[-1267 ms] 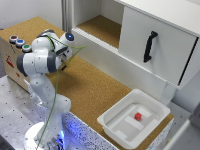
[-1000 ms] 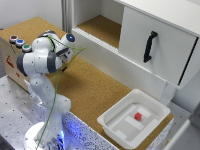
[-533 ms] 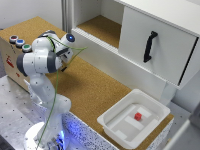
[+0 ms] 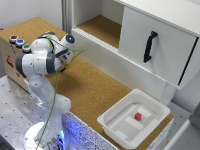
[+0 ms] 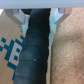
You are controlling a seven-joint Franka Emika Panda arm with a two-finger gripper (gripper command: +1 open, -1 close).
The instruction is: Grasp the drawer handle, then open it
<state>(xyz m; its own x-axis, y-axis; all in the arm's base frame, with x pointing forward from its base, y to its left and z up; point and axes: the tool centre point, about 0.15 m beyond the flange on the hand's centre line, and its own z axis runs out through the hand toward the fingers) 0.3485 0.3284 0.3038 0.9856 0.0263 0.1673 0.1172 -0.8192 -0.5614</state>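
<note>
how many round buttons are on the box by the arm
3, in a row on top of the box at the exterior view's left: red button, blue button, green button. The arm may hide others.

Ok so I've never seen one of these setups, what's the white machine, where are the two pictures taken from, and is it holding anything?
The white machine is a robot arm standing on a metal base. The wide picture comes from a camera off the arm. The close-up comes from a camera on the arm's wrist; its two pale fingertips show there, with a dark object between, so I cannot tell if the gripper holds anything. On the cork surface sits a white tray with a red cube. Behind is a white drawer with a black drawer handle, untouched. Coloured buttons sit on a box.
</note>
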